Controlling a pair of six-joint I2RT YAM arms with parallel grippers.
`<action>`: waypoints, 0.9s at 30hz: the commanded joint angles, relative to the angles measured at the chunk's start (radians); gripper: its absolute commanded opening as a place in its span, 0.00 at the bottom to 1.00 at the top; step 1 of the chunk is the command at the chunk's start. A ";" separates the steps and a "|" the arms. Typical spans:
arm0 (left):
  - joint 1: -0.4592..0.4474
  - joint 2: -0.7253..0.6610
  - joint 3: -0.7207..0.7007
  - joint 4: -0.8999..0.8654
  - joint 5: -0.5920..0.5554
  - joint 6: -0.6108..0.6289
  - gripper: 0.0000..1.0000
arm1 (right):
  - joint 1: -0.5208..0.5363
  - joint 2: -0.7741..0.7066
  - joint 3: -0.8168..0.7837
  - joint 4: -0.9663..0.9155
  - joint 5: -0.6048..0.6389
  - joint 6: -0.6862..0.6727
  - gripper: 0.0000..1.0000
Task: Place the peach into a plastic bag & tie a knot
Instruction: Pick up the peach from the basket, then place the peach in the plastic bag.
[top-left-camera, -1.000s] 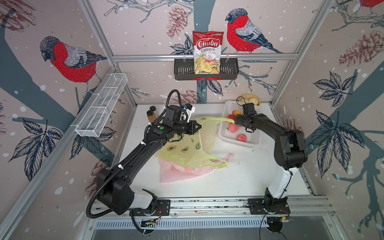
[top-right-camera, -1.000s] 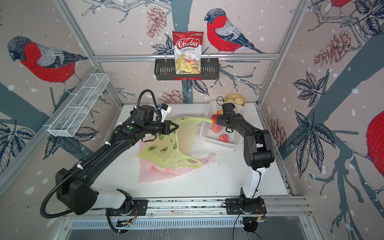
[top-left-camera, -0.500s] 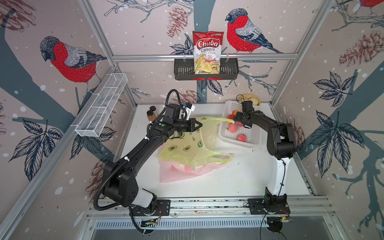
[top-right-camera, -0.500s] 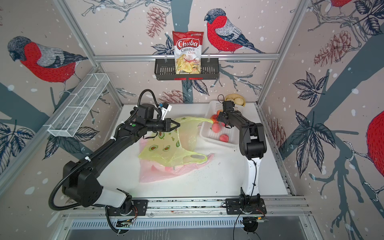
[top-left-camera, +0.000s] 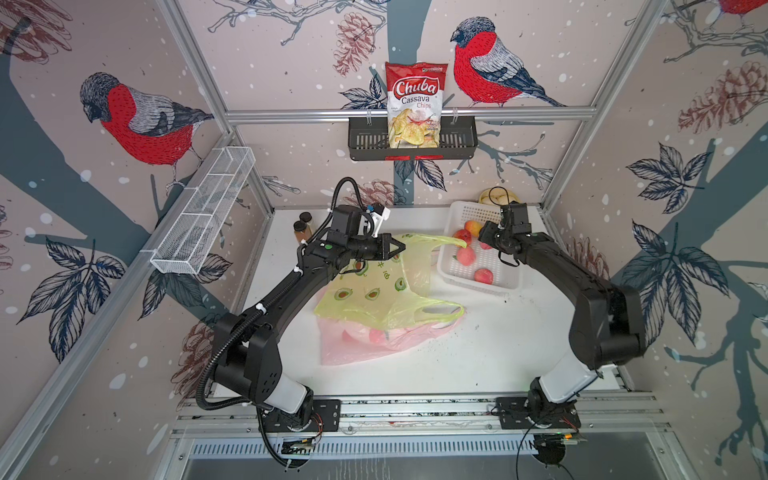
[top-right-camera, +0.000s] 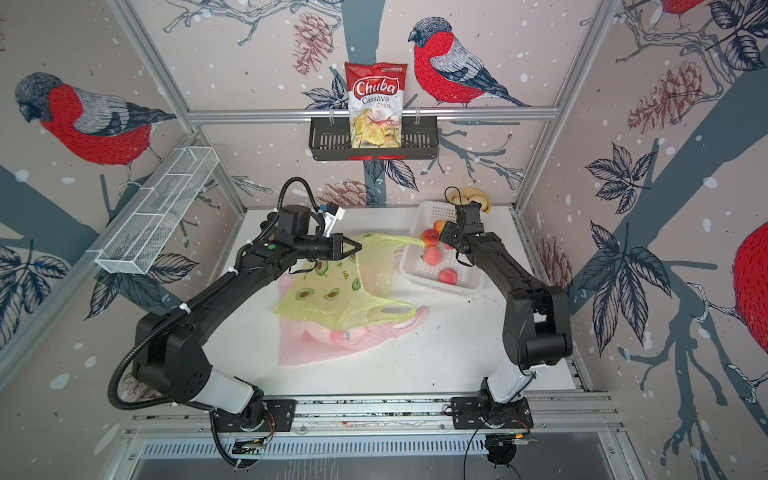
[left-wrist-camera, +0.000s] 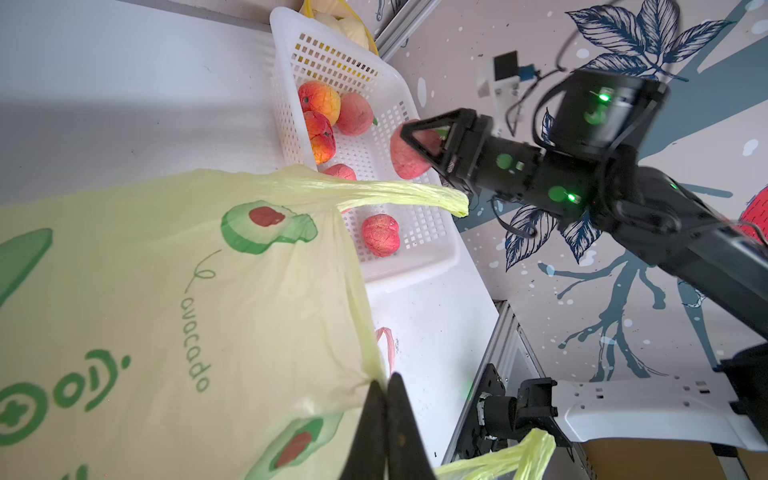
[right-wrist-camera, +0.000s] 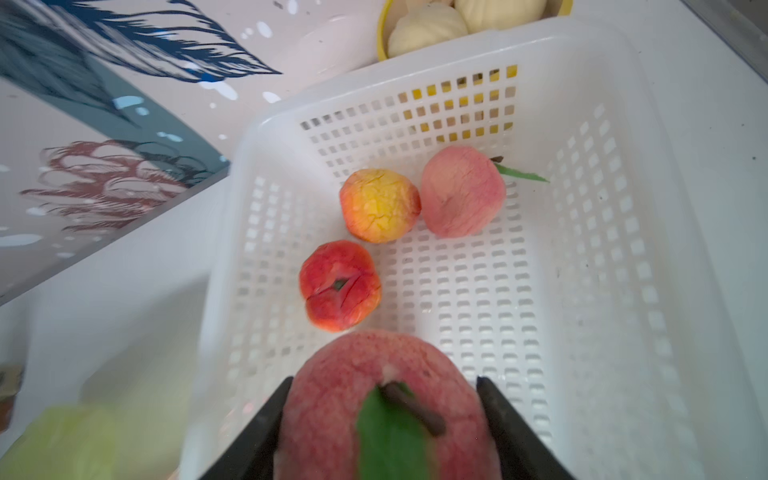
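Wall rack (top-left-camera: 457, 143) holds Chuba chips (top-left-camera: 415, 104); bag (left-wrist-camera: 124, 291) reads "avocado".

In both top views the chip bag (top-left-camera: 415, 104) (top-right-camera: 376, 104) in the black rack (top-left-camera: 365, 143) on the back wall reads "Chuba" in big white script on red. Beneath that stands "Cassava Chips". The smaller print under those words is too small to read. In the left wrist view the plastic bag (left-wrist-camera: 124, 270) bears "avocado" in green lowercase letters. The round green marks beside that word cannot be made out as a word.
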 joint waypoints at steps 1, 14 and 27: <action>0.003 0.004 -0.002 0.072 0.023 -0.032 0.00 | 0.046 -0.160 -0.090 -0.012 0.003 0.025 0.57; 0.003 -0.018 -0.043 0.161 0.048 -0.109 0.00 | 0.475 -0.293 -0.110 -0.005 0.044 0.102 0.56; 0.075 -0.067 -0.196 0.398 0.125 -0.259 0.00 | 0.483 0.093 0.128 0.068 -0.227 0.134 1.00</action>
